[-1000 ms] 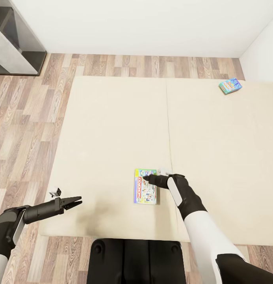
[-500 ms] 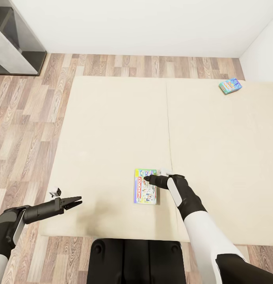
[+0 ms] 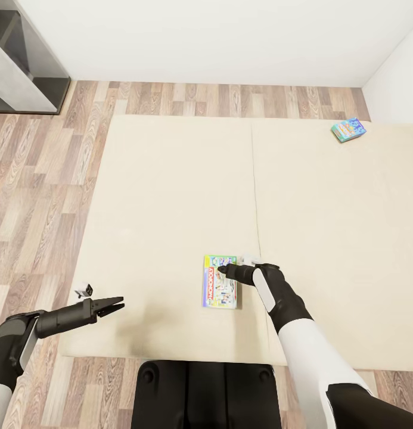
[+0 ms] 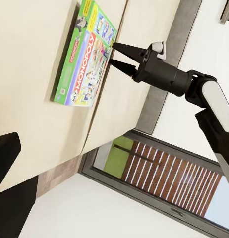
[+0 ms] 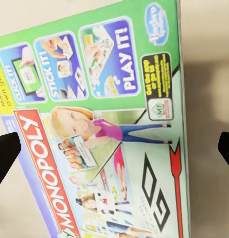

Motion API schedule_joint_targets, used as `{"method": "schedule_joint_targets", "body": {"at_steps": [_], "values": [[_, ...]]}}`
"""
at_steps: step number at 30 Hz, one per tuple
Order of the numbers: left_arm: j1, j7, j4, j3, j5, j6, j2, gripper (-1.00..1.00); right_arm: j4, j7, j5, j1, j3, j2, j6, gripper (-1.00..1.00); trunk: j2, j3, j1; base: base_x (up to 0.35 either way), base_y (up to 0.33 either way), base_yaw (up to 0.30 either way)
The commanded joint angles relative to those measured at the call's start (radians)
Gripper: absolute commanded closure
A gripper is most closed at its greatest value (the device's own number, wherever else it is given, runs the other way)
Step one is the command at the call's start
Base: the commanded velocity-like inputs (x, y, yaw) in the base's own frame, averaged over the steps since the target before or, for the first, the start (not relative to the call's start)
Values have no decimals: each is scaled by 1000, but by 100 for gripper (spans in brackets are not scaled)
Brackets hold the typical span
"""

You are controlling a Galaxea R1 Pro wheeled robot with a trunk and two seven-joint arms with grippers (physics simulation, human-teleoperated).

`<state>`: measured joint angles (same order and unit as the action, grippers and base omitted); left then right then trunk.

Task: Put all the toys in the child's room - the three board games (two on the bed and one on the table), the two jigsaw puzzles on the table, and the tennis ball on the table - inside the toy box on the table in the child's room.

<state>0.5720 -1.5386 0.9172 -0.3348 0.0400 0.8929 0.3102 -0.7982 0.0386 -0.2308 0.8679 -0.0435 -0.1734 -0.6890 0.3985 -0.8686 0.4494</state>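
Two board games lie on the cream bed (image 3: 170, 196). A green Monopoly box (image 3: 220, 290) rests flat near the bed's front edge, beside the mattress seam. My right gripper (image 3: 221, 271) hovers open over its far end; the right wrist view has the box (image 5: 109, 144) between the spread fingertips (image 5: 5, 151). The left wrist view catches the same box (image 4: 87, 62) with the right gripper (image 4: 113, 54) just above it, jaws apart. A blue-green game box (image 3: 348, 129) sits at the bed's far right corner. My left gripper (image 3: 118, 305) is open and holds nothing, low at the bed's front left.
Wood-plank floor (image 3: 39, 179) runs along the bed's left and far sides. A dark grey and pale cabinet (image 3: 21, 65) stands in the far left corner against the white wall. My black base (image 3: 206, 393) presses against the bed's front edge.
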Motion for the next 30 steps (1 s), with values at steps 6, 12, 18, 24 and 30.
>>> {"method": "schedule_joint_targets", "body": {"at_steps": [6, 12, 18, 24, 30], "values": [[0, -4, 0, 0, -1, 11, 0, -100, -1, 4, 2, 0, -5, -1, -5, -100, 2, -1, 1, 0, 0, 0], [0, -5, 0, -1, -1, 11, 1, -100, -1, 3, 1, 0, -5, -1, -5, -100, 2, -1, 1, 0, 0, 0], [0, -5, 0, -1, -1, 11, 1, -100, -1, 3, 1, 0, -6, -1, -7, -100, 2, -1, 1, 0, 0, 0], [0, -5, 0, -1, 0, 11, 1, -100, -1, 3, 1, 0, -6, -1, -6, -100, 2, -1, 1, 0, 0, 0], [0, -5, 0, -1, 0, 11, 0, -100, -1, 3, 1, 0, -6, -1, -6, -100, 2, -1, 1, 0, 0, 0]]}}
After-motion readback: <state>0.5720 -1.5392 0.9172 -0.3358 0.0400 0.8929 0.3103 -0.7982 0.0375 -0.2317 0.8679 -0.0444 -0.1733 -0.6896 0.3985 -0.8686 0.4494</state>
